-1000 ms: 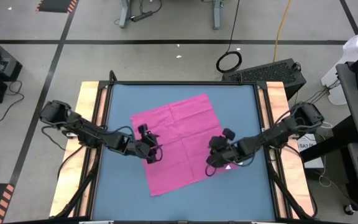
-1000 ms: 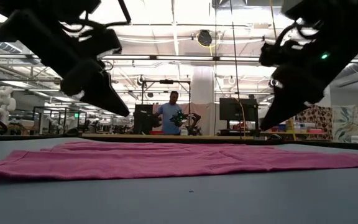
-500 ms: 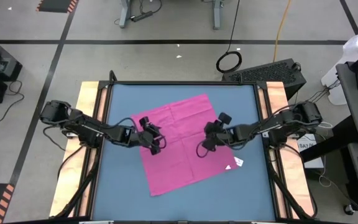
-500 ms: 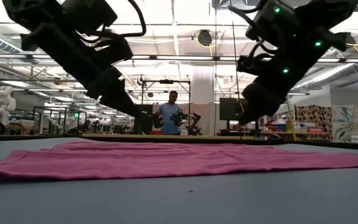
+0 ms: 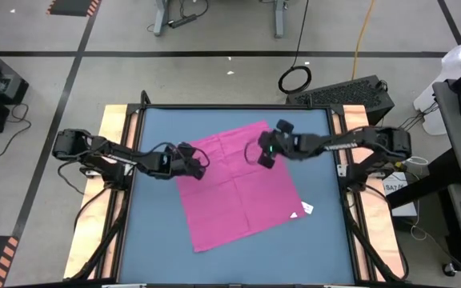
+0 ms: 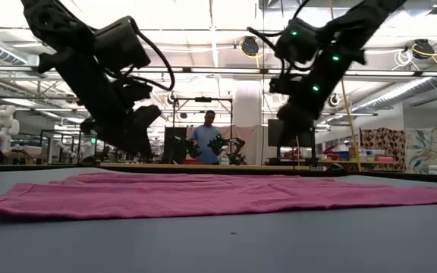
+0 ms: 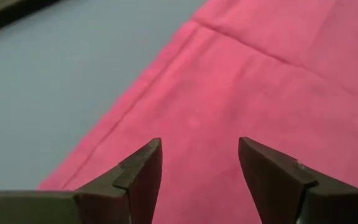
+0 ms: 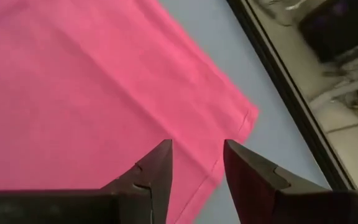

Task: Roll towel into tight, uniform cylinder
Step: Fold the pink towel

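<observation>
My open, empty left gripper (image 5: 201, 166) and right gripper (image 5: 264, 154) have moved to the far corner of the flat magenta-pink cloth towel (image 5: 234, 192); rolling hasn't begun

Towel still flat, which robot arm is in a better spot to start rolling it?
Probably the right. The right gripper hovers open near the towel's far corner; the left gripper hovers open over its side edge, also close.

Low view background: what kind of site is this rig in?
Looks like a large robotics lab or workshop. Behind the blue table is an open hall with exposed ceiling trusses and strip lights, workstations with monitors, and a person standing at another rig.
</observation>
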`<state>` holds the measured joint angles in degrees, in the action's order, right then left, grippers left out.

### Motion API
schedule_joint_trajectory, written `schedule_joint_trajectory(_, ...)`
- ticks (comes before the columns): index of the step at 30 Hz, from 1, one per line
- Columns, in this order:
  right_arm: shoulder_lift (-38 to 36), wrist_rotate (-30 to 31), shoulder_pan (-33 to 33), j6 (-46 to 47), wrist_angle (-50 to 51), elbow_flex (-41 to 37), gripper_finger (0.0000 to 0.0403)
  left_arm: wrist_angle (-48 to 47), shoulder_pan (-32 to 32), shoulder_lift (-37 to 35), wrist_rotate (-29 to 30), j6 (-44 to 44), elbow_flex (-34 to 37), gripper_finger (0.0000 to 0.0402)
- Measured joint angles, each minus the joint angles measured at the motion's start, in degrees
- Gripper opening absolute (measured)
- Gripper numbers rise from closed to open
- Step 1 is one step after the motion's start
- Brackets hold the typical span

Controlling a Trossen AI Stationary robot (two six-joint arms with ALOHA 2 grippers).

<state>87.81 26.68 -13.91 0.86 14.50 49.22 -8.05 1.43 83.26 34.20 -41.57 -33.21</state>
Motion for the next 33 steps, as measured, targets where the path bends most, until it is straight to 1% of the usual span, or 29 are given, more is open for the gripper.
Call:
schedule_joint_trajectory(3, 0.0, -11.5, -7.2, -4.4, -0.1, 2.7, 0.0128, -0.1, 0.5, 0.0, -2.2, 0.0, 0.0, 0.0216)
schedule_joint_trajectory(5, 0.0, -19.1, -12.3, -5.5, 0.1, 3.9, 0.0126, -0.2, 0.5, 0.0, -2.3, 0.3, 0.0, 0.0216)
schedule_joint_trajectory(6, 0.0, -21.8, -14.6, -5.4, 0.0, 4.4, 0.0126, -0.5, 0.5, 0.0, -2.3, 0.8, 0.0, 0.0216)
schedule_joint_trajectory(7, 0.0, -23.2, -16.8, -4.5, 0.0, 4.7, 0.0126, -0.8, 0.5, 0.0, -2.4, 2.0, 0.0, 0.0216)
schedule_joint_trajectory(11, 0.0, -24.5, -23.2, 2.5, 1.5, 5.3, 0.0126, -2.2, 0.3, 0.0, -2.5, 6.9, 0.0, 0.0216)
schedule_joint_trajectory(14, 0.1, -27.9, -24.6, 2.6, 1.0, 5.4, 0.0126, -2.0, 0.3, 0.0, -2.5, 7.6, 0.0, 0.0216)
schedule_joint_trajectory(16, 0.6, -28.7, -24.7, 1.7, 0.4, 5.4, 0.0126, -2.1, 0.5, 0.0, -2.3, 7.4, 0.0, 0.0216)
schedule_joint_trajectory(18, 1.8, -28.6, -24.8, 1.2, -1.0, 5.4, 0.0126, -2.4, 0.9, 0.0, -1.0, 5.3, 0.0, 0.0216)
schedule_joint_trajectory(20, 3.7, -28.5, -24.8, 0.9, -1.7, 5.5, 0.0126, -4.6, 2.2, 0.0, -0.4, 1.2, 0.0, 0.0216)
schedule_joint_trajectory(24, 8.7, -28.5, -25.2, 0.6, -2.2, 6.3, 0.0126, -10.6, 5.0, -0.5, -1.7, -5.5, 0.0, 0.0216)
schedule_joint_trajectory(27, 12.8, -28.5, -25.5, 0.9, -0.4, 9.8, 0.0126, -14.2, 5.9, -0.7, -3.8, -7.6, 0.0, 0.0216)
schedule_joint_trajectory(31, 18.5, -28.0, -25.5, 0.8, 5.3, 16.8, 0.0126, -16.4, 6.1, -1.1, -6.6, -10.2, 0.0, 0.0216)
schedule_joint_trajectory(33, 20.7, -28.0, -25.5, 0.4, 7.5, 19.5, 0.0126, -16.7, 6.1, -1.4, -6.8, -10.7, 0.0, 0.0216)
